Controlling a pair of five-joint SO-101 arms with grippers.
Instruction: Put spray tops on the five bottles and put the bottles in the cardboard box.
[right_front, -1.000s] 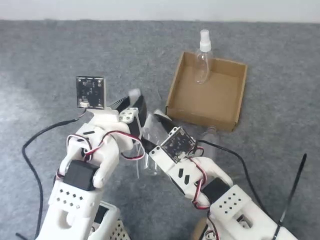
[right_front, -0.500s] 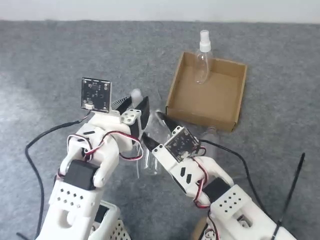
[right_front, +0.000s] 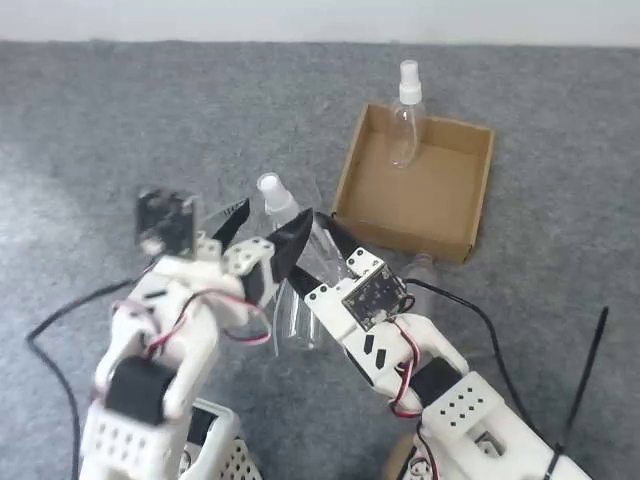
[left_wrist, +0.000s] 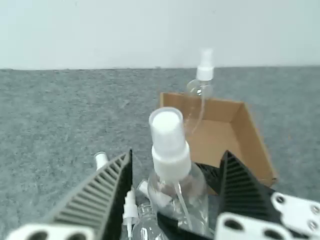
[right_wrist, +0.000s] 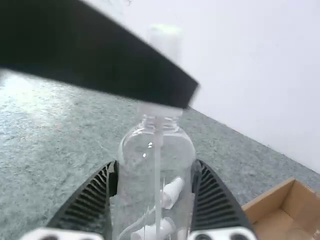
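Right pincer (right_wrist: 155, 172) grips the bottle (right_wrist: 157, 150); left pincer (left_wrist: 176, 154), open around the spray top (left_wrist: 167, 137), should back away, so the right can carry the bottle to the box.

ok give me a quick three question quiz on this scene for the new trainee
1. True or false: the right gripper is shut on a clear bottle.
2. How many bottles are in the cardboard box? A none, B one, C three.
3. Fill the gap: the left gripper is ___ around the held bottle's spray top.
Key: 1 true; 2 B, the boxed bottle; 3 open.
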